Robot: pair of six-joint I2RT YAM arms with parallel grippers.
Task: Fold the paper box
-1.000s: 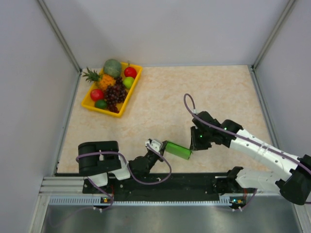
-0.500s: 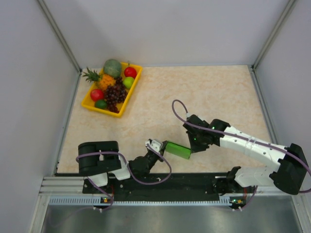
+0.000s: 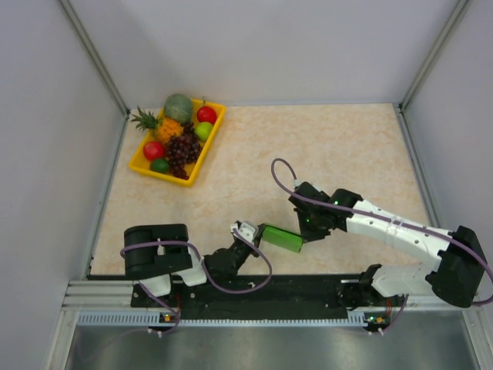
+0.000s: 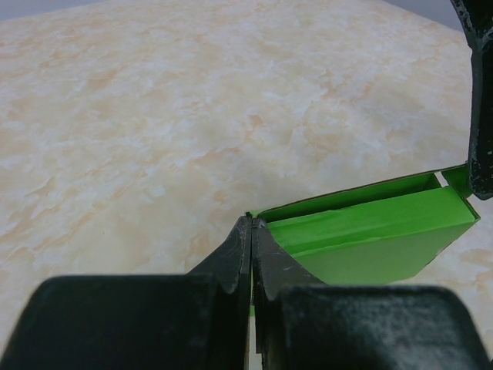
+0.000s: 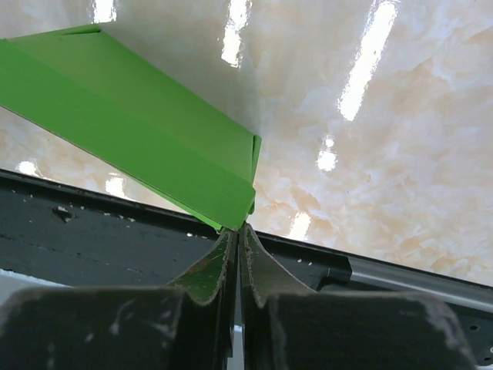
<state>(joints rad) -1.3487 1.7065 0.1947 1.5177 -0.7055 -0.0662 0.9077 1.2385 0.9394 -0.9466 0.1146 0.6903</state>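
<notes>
The paper box (image 3: 281, 238) is a bright green, partly folded long shape held just above the table's near edge. My left gripper (image 3: 258, 231) is shut on its left end; in the left wrist view a thin green edge sits between the closed jaws (image 4: 252, 222) and the box (image 4: 370, 239) opens out to the right. My right gripper (image 3: 306, 234) is at the box's right end. In the right wrist view its jaws (image 5: 235, 229) are closed at the lower corner of the box (image 5: 131, 131). One right gripper finger (image 4: 481, 100) shows against the box's far end.
A yellow tray (image 3: 212, 137) of toy fruit stands at the back left of the beige table. The black base rail (image 3: 254, 293) runs in front of the box. Grey walls close in the left, right and back sides.
The right arm has tilted a little at the box's right end, and its jaws have closed there. The left gripper and the box have stayed put.
</notes>
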